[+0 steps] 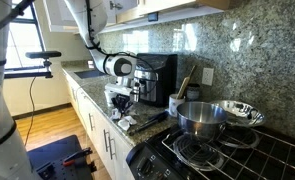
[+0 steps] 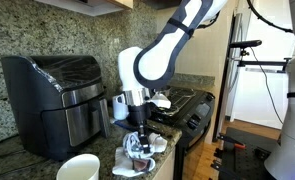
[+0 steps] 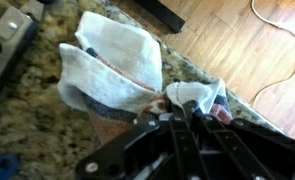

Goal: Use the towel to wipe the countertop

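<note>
Gripper (image 3: 187,122) low on the granite countertop (image 3: 27,120), fingers drawn together, apparently pinching a corner of the white towel (image 3: 115,62). Towel lies bunched near the counter's front edge, beside the stove (image 1: 222,150). Grasp looks done. Judged early: most of the wiping is left.

towel (image 3: 112,70): on the countertop (image 3: 27,120), near its front edge, under the gripper (image 2: 137,143)
air fryer (image 2: 52,95): on the countertop, behind the towel, against the wall
mug (image 2: 79,168): left of the towel, nearer the camera
pot (image 1: 199,118): on the stove (image 1: 237,150), right of the towel
</note>
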`<state>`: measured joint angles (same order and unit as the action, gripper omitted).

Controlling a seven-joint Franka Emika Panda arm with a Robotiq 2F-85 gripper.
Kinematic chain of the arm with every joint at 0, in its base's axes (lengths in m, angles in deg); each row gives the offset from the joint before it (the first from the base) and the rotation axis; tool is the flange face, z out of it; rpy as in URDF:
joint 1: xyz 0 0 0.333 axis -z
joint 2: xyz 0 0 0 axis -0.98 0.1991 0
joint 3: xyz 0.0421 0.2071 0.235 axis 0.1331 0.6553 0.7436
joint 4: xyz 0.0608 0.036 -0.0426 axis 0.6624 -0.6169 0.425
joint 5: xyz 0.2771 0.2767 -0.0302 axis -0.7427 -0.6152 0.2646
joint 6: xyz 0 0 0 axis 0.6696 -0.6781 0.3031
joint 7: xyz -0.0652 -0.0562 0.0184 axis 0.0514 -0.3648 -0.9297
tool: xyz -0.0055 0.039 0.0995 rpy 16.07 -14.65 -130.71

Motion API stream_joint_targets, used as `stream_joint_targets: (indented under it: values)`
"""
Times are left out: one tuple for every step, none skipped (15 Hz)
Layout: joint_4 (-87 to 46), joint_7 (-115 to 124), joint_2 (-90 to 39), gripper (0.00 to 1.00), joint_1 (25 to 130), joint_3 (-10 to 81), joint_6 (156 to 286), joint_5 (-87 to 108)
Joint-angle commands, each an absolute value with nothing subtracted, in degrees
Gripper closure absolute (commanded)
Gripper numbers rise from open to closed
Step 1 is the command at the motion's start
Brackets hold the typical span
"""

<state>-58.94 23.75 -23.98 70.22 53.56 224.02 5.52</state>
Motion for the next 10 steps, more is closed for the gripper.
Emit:
stream_joint_targets:
  values:
    - [-56.74,25.47,-22.83,0.95,68.58,55.37,222.44,5.54]
    - [-55.95,25.19,-22.46,0.95,68.14,55.51,222.55,5.86]
    - [-55.12,25.08,-21.98,0.95,67.81,55.62,222.75,6.03]
    - [-54.31,24.85,-21.47,0.95,67.52,55.46,223.08,6.33]
    - [-53.56,24.39,-21.0,0.95,67.33,55.07,223.61,6.62]
    - [-52.73,24.16,-20.44,0.95,67.45,54.7,224.15,6.61]
    - [-52.18,24.03,-20.04,0.95,67.68,54.4,225.05,6.52]
    - [-51.65,23.53,-19.68,0.95,67.94,53.74,225.81,6.59]
    - [-51.26,23.03,-19.37,0.95,68.1,53.07,226.59,6.75]
    - [-51.19,22.48,-19.24,0.95,68.39,52.21,227.51,6.87]
